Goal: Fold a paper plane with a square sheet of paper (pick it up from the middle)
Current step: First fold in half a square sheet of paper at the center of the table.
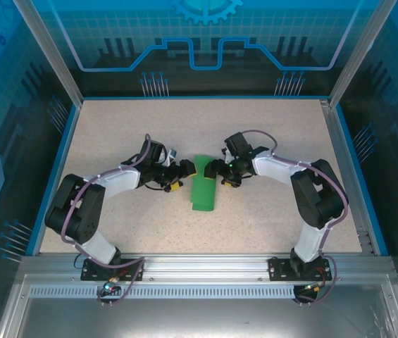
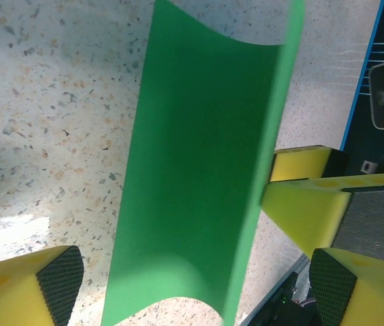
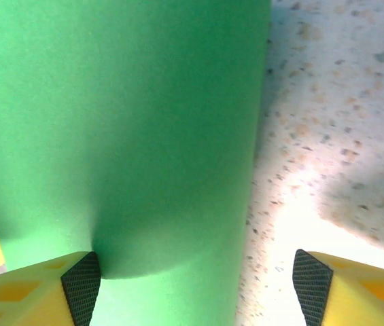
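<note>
There's the left gripper (image 2: 197, 284) spread wide, the folded sheet of paper (image 1: 204, 191) curling up between its fingers (image 2: 59, 278); the right gripper (image 3: 195, 285) wide too, one pad (image 3: 81, 282) touching the sheet. Neither pinches it.

The left arm (image 1: 117, 182) and right arm (image 1: 281, 167) wear white shells between bulky black joint housings. Thin purple-grey cables (image 1: 262, 134) loop along both and hang just below the aluminium rail (image 1: 206, 267), ending in small lit plugs (image 1: 108, 290). Black base plates (image 1: 304, 267) sit on that rail. The left gripper (image 2: 196, 284) and right gripper (image 3: 196, 282) have yellow wedge-shaped fingers (image 2: 8, 292) tipped with black cross-hatched pads (image 3: 81, 285).
</note>
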Robot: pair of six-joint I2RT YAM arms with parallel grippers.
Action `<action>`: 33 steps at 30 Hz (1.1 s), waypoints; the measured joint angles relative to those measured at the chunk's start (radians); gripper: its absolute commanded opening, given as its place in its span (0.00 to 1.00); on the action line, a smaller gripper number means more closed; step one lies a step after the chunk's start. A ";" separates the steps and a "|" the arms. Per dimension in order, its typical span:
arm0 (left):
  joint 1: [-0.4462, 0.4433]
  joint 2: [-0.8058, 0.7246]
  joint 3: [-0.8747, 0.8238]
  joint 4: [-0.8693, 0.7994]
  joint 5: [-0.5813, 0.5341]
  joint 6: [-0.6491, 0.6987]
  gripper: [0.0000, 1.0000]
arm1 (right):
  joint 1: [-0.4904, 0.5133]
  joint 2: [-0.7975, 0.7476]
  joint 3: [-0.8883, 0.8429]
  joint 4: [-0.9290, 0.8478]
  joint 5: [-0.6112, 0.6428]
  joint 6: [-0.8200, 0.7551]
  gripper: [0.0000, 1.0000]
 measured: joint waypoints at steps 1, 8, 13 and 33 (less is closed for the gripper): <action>0.000 0.005 0.000 0.000 0.000 0.000 0.87 | -0.003 -0.003 -0.007 0.000 0.002 0.000 0.79; -0.016 0.046 0.024 0.005 0.039 0.008 0.74 | -0.014 -0.007 -0.063 0.003 0.008 0.002 0.80; -0.034 0.064 0.034 0.030 0.073 0.021 0.64 | -0.015 -0.007 -0.068 0.024 0.006 0.011 0.81; -0.066 0.147 0.055 0.053 0.119 0.023 0.33 | -0.032 -0.023 -0.137 0.138 -0.019 0.124 0.83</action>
